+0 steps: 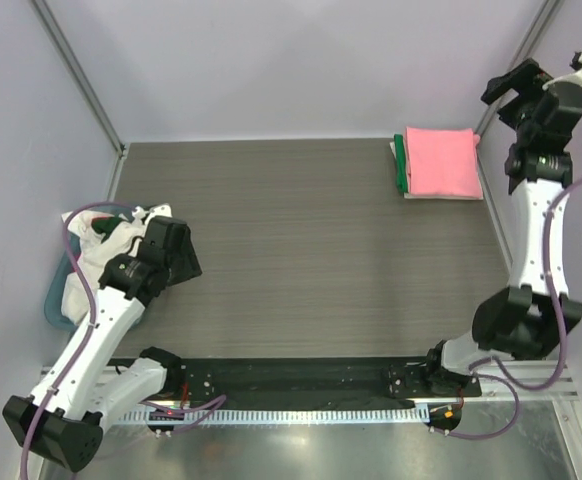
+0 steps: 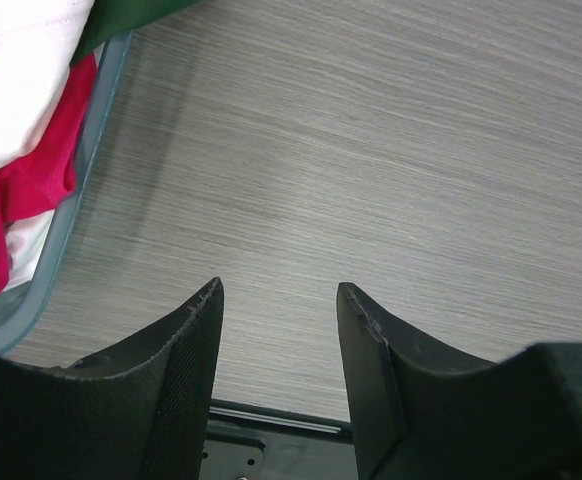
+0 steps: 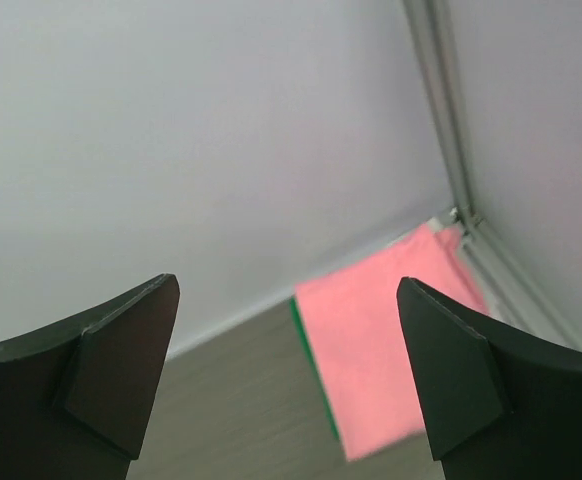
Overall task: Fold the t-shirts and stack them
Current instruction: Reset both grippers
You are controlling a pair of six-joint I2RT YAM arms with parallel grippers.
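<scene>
While the right end effector (image 1: 511,92) hangs high over the far right corner of the table (image 1: 301,240), its two dark fingers stand wide apart with nothing between them. In the right wrist view (image 3: 286,290), the folded stack shows below and beyond the gap between the fingers, well apart from them. On top lies the salmon-pink cotton t-shirt (image 1: 443,160), folded into a neat flat rectangle with smooth faces and straight edges. The bright green t-shirt (image 1: 400,165) lies under it and shows only as a narrow strip along the pink one's left edge. The stack sits on the grey wood-grain table in that far right corner, close to the wall.

The left end effector (image 1: 183,260) is low over the table's left side. Its jaws are partly apart and hold nothing; in the left wrist view (image 2: 279,288) only bare table shows between them. Just to its left stands the teal plastic tub (image 1: 53,300). It holds a crumpled white t-shirt (image 1: 96,250) heaped over the rim, a rumpled red t-shirt (image 2: 31,180) beneath it, and a bit of dark green cloth (image 2: 131,20).
</scene>
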